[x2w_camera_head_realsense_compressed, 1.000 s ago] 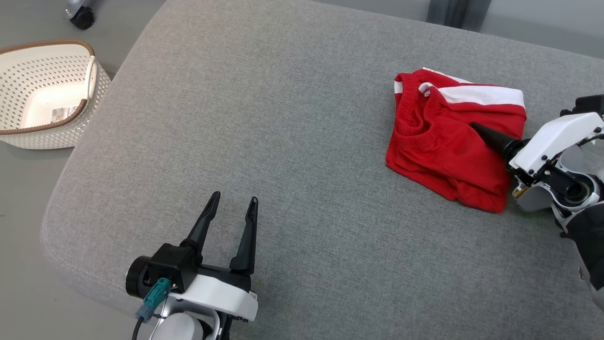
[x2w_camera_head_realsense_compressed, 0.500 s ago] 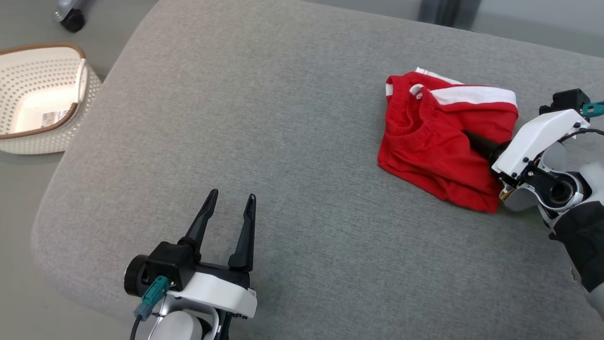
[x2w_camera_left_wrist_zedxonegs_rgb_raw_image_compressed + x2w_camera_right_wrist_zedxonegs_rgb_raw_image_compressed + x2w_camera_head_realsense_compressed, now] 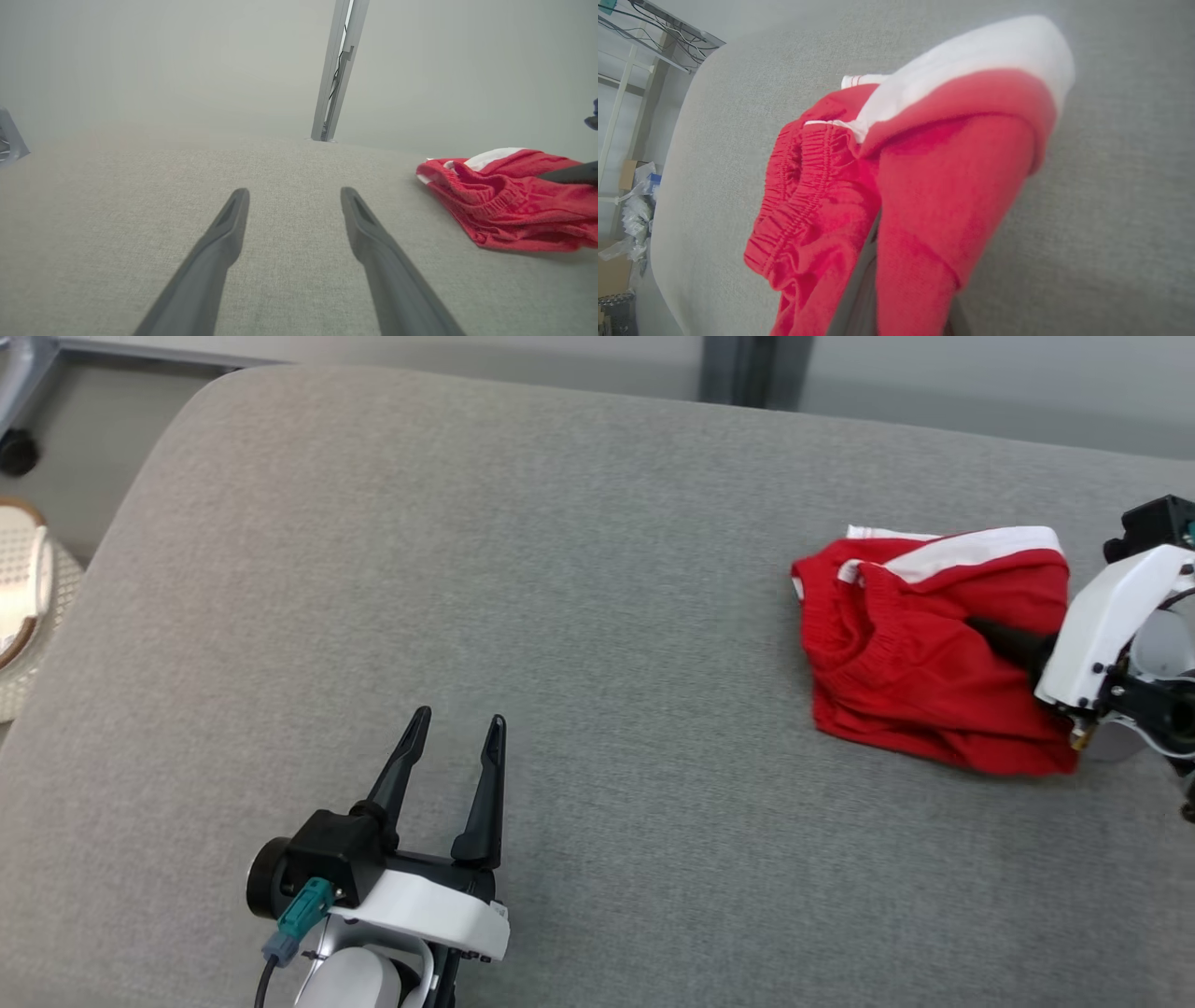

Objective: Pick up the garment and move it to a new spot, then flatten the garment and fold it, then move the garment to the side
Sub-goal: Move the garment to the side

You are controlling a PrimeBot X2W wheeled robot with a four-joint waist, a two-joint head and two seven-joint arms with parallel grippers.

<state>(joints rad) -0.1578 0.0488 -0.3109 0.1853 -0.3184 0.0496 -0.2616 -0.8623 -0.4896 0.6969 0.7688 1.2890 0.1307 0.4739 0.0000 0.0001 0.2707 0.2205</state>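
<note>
The garment is a red piece with a white stripe and an elastic waistband, lying bunched at the right of the grey cushion. My right gripper reaches into it from the right and is shut on a fold of red cloth. In the right wrist view the garment drapes over the fingers and hides most of them. My left gripper rests open over bare cushion at the lower left, nothing between its fingers. The left wrist view shows the left gripper with the garment far to its right.
A white perforated basket sits on the floor past the cushion's left edge, with a caster wheel behind it. A metal post stands beyond the far edge. Boxes and plastic bags lie on the floor.
My right gripper has gone from open to shut on the garment's red cloth. The head camera has turned, so the whole picture has shifted. The left gripper has moved a little.
</note>
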